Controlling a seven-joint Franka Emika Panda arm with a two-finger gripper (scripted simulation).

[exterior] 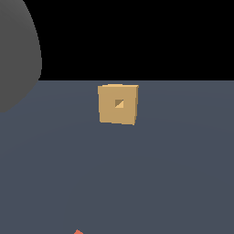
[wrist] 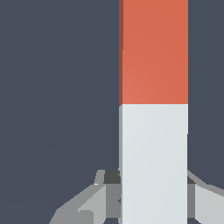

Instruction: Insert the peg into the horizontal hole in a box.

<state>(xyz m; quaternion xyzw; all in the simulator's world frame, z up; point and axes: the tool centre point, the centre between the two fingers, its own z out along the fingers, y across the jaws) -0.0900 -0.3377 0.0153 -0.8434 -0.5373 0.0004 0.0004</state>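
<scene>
End effector (wrist: 153, 199) is clamping the peg (wrist: 153, 109) by its white half, a good hold on a seemingly rigid, light bar, orange tip (exterior: 77, 231) showing at 12 o'clock in the wrist view, well apart from the box (exterior: 118, 104) standing on the desk (exterior: 183, 173), its hole (exterior: 119, 103) facing the camera.

Bare floor (exterior: 173, 173) in front of the box (exterior: 118, 104), hole (exterior: 119, 103) face unblocked, large grey rounded mass (exterior: 16, 50) at the exterior view's left
</scene>
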